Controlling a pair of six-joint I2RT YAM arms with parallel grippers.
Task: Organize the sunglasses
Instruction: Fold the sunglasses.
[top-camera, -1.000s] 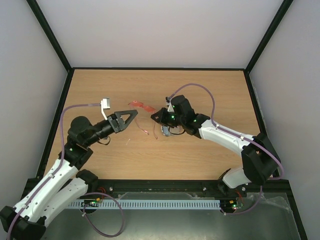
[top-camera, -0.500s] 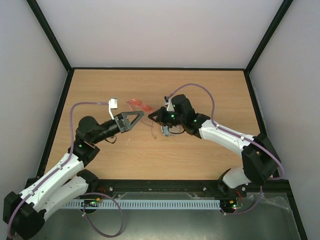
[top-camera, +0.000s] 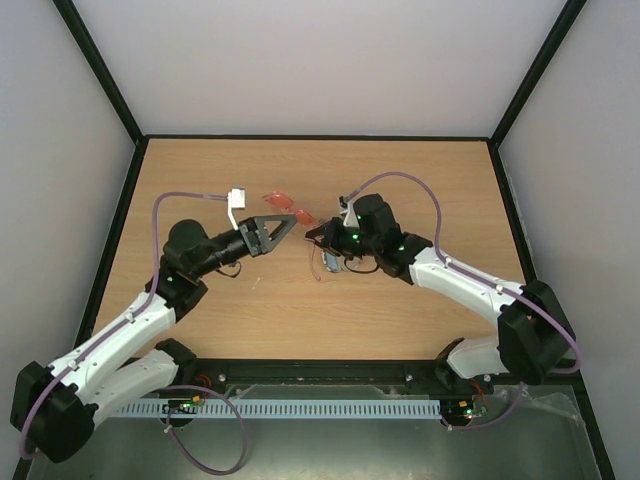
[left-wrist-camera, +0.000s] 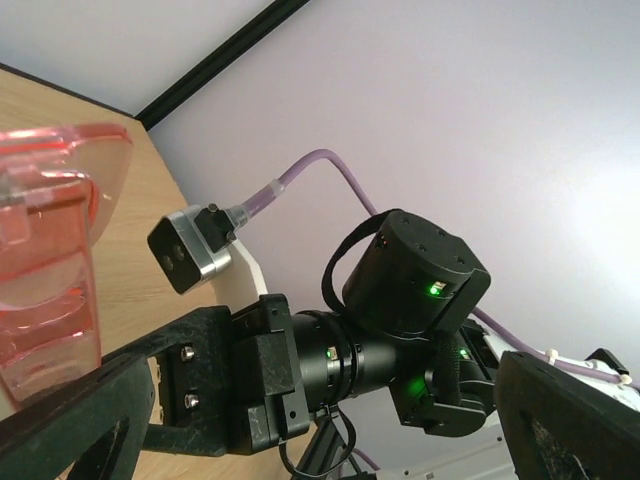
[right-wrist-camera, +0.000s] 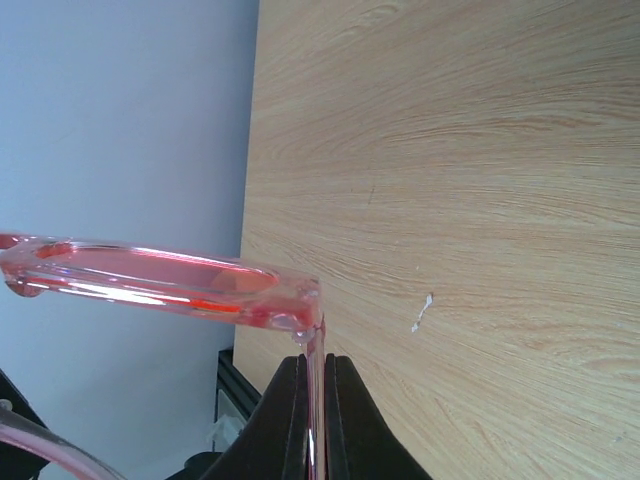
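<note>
The sunglasses, with a translucent red-orange frame and red lenses, are held above the middle of the wooden table. My right gripper is shut on one thin temple arm just behind the hinge. The right wrist view shows this grip, with the front frame reaching left. My left gripper is open and empty, its tips just below and beside the lenses. In the left wrist view one lens sits at the left edge. The right arm's wrist fills the space between the open left gripper's fingers.
A black rail edges the table on the left, back and right, with white walls behind it. A small white speck lies on the wood. Purple cables loop above both arms.
My left arm has reached right and slightly toward the back of the table, bringing its open gripper up to the lenses. The right gripper has shifted the sunglasses slightly right and back, still shut on the temple arm.
</note>
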